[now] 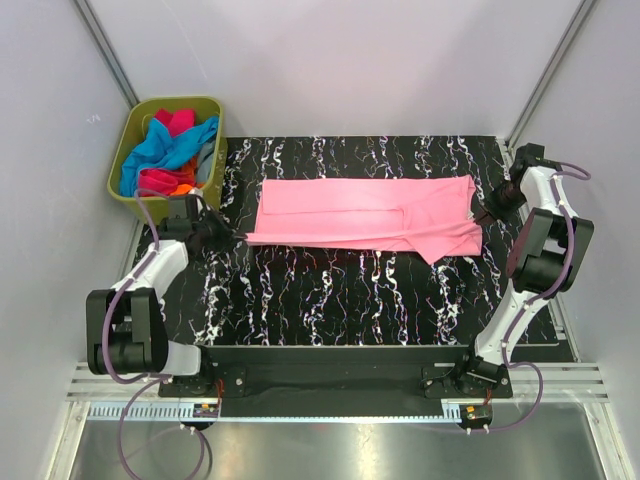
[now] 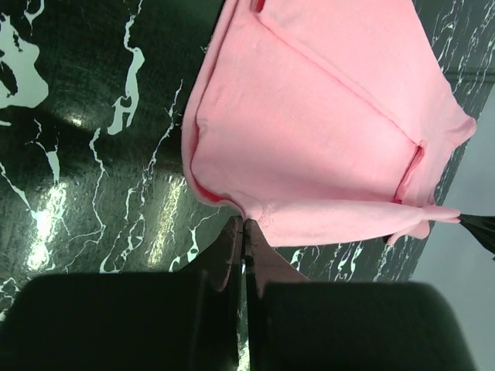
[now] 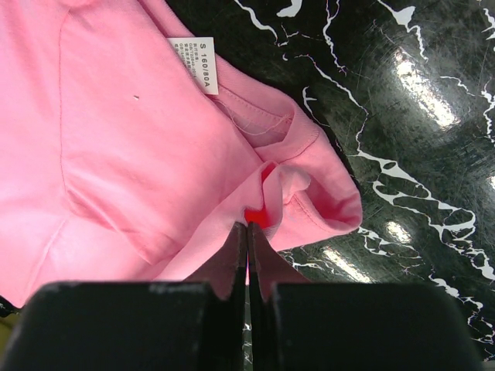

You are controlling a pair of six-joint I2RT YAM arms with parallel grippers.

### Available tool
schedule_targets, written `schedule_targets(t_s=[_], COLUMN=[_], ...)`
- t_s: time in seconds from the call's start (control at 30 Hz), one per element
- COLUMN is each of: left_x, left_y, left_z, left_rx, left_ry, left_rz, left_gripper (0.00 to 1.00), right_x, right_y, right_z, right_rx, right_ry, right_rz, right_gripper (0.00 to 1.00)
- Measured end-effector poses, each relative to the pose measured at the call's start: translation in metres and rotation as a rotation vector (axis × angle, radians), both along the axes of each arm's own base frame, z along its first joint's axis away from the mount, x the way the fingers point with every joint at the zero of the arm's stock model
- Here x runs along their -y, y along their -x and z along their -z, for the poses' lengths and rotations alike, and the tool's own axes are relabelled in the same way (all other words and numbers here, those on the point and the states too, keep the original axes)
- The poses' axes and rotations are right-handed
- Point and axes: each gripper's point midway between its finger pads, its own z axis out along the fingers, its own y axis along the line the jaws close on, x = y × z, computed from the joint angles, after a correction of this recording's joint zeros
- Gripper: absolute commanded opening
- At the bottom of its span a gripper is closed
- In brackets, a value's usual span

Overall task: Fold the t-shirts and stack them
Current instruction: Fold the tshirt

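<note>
Marbled table [image 1: 330, 300], pink shirt [image 1: 360, 212] with its near edge held up
Left gripper [image 1: 240, 237] and right gripper [image 1: 481, 214] clamp shut on opposite ends, probably to fold that edge over

A robot lab cell — plain white walls [image 1: 350, 60], aluminium rail [image 1: 570, 380], marbled black table [image 1: 330, 290].

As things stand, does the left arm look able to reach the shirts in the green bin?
Probably yes: the bin sits open-topped just beyond the left claw, nothing between. But that claw is shut on the pink t-shirt, so it must let go first.
</note>
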Motion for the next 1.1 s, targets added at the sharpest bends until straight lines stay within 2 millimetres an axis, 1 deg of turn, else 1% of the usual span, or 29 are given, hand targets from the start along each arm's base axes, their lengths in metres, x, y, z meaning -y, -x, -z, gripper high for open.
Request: schedule_targets(t_s=[0.1, 0.13, 0.23, 0.3, 0.43, 0.5, 0.67, 0.87, 1.1], left_x=[0.001, 0.002, 0.003, 0.002, 0.002, 0.002, -0.001, 0.005, 0.012], left_y=[-0.002, -0.006, -0.028, -0.043, -0.059, -0.064, -0.074, -0.091, -0.111], left_z=[-0.002, -0.004, -0.012, -0.013, -0.007, -0.001, 0.010, 0.008, 0.010], left_rx=[0.012, 0.016, 0.034, 0.038, 0.017, -0.003, -0.030, -0.027, -0.015], left_ry=[-0.015, -0.020, -0.028, -0.033, -0.039, -0.040, -0.059, -0.073, -0.082], left_rz=[0.020, 0.029, 0.046, 0.051, 0.060, 0.062, 0.071, 0.101, 0.125], left_gripper=[0.00, 0.00, 0.00, 0.00, 0.00, 0.00, 0.00, 0.00, 0.01], right_x=[0.000, 0.000, 0.001, 0.002, 0.006, 0.006, 0.004, 0.003, 0.002], right_y=[0.000, 0.000, -0.003, -0.007, -0.021, -0.028, -0.041, -0.051, -0.054], right_z=[0.000, 0.000, -0.003, -0.008, -0.020, -0.022, -0.015, -0.004, -0.004], right_rx=[0.000, 0.001, 0.010, 0.024, 0.068, 0.080, 0.083, 0.073, 0.075], right_ry=[0.000, 0.001, 0.004, 0.008, 0.021, 0.019, 0.005, -0.001, -0.001], right_rz=[0.000, 0.000, 0.000, 0.000, -0.002, -0.007, -0.019, -0.027, -0.030], right_gripper=[0.00, 0.00, 0.00, 0.00, 0.00, 0.00, 0.00, 0.00, 0.00])
